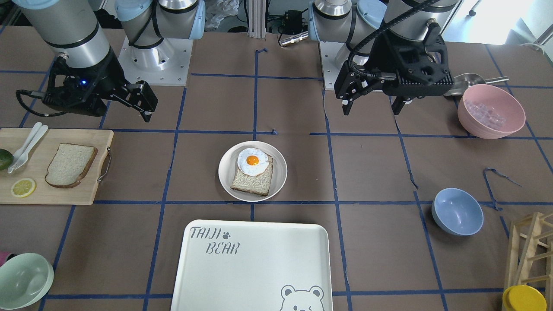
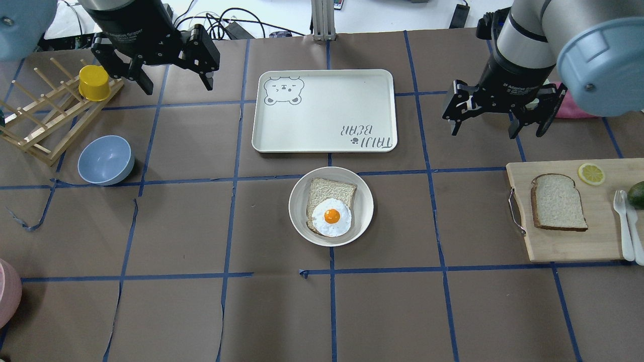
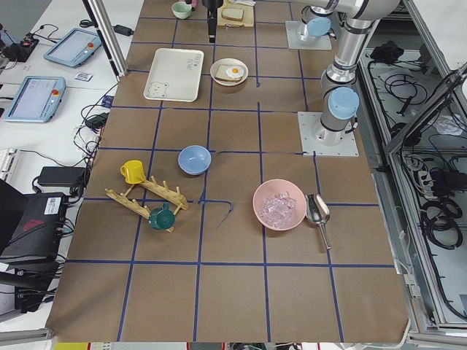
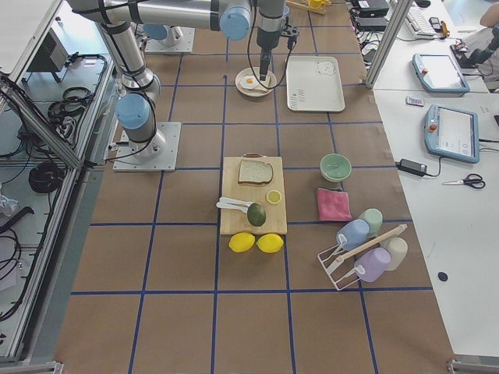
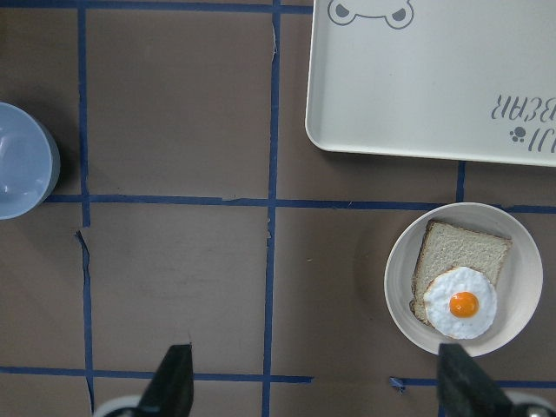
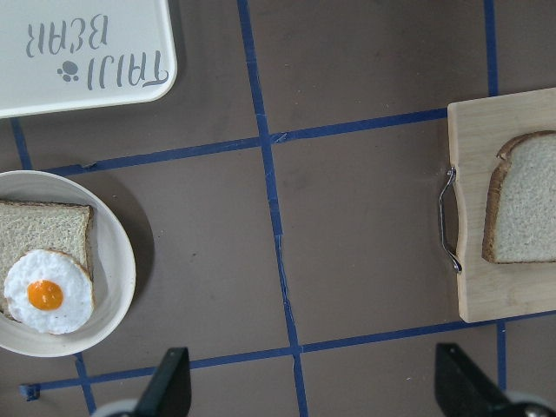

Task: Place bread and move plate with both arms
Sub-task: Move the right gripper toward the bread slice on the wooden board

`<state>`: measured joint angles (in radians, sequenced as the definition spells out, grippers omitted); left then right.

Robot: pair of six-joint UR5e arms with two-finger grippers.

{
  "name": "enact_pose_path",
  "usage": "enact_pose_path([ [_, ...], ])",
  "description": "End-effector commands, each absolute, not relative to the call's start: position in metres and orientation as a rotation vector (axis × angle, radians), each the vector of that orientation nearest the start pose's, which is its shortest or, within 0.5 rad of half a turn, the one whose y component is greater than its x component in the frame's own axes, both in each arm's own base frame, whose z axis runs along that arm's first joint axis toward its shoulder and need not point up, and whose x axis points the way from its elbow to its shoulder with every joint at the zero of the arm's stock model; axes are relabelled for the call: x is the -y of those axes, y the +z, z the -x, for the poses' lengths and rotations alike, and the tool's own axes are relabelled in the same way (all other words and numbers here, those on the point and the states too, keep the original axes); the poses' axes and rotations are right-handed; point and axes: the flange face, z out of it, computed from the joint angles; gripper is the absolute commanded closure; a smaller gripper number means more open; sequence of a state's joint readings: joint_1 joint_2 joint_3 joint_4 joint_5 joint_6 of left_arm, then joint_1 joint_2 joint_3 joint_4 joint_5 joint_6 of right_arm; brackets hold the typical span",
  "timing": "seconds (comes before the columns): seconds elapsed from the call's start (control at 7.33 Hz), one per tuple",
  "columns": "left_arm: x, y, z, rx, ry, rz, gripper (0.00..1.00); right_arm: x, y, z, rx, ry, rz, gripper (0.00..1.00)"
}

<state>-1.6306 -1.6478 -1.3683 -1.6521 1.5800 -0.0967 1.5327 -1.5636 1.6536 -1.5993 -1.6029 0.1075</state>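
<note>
The bread (image 2: 557, 202) lies flat on a wooden cutting board (image 2: 563, 246) at the table's right side; it also shows in the front view (image 1: 70, 165) and the right wrist view (image 6: 526, 208). The plate (image 2: 365, 201) sits mid-table and holds a smaller slice with a fried egg (image 2: 330, 217). My right gripper (image 2: 483, 130) hovers open and empty, beyond and left of the board. My left gripper (image 2: 173, 75) hovers open and empty at the far left, well away from the plate (image 5: 521, 269). Both wrist views show the fingers spread wide.
A white bear-print tray (image 2: 324, 110) lies just beyond the plate. A blue bowl (image 2: 105, 160) and a wooden rack with a yellow cup (image 2: 94, 83) stand at the left. A pink bowl of ice (image 1: 491, 111) and a green bowl (image 1: 23, 280) sit at the table's edges. A lemon slice (image 2: 591, 174) and cutlery share the board.
</note>
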Motion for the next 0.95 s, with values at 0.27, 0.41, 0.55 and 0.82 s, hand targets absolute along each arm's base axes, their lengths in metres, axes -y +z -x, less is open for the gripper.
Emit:
enact_pose_path([
  [0.27, 0.517, 0.540, 0.164, -3.134, -0.068, 0.058, 0.00, 0.529, 0.397, -0.018, -3.184, 0.143, -0.481, 0.00],
  [0.41, 0.517, 0.540, 0.164, -3.135, -0.071, 0.058, 0.00, 0.542, 0.386, -0.011, -3.192, 0.044, -0.497, 0.07],
  [0.55, 0.517, 0.540, 0.164, -3.135, -0.071, 0.058, 0.00, 0.543, 0.372, 0.012, -3.191, 0.082, -0.557, 0.12],
  [0.82, 0.517, 0.540, 0.164, -3.135, -0.071, 0.058, 0.00, 0.557, 0.327, 0.062, -3.189, 0.126, -0.593, 0.12],
])
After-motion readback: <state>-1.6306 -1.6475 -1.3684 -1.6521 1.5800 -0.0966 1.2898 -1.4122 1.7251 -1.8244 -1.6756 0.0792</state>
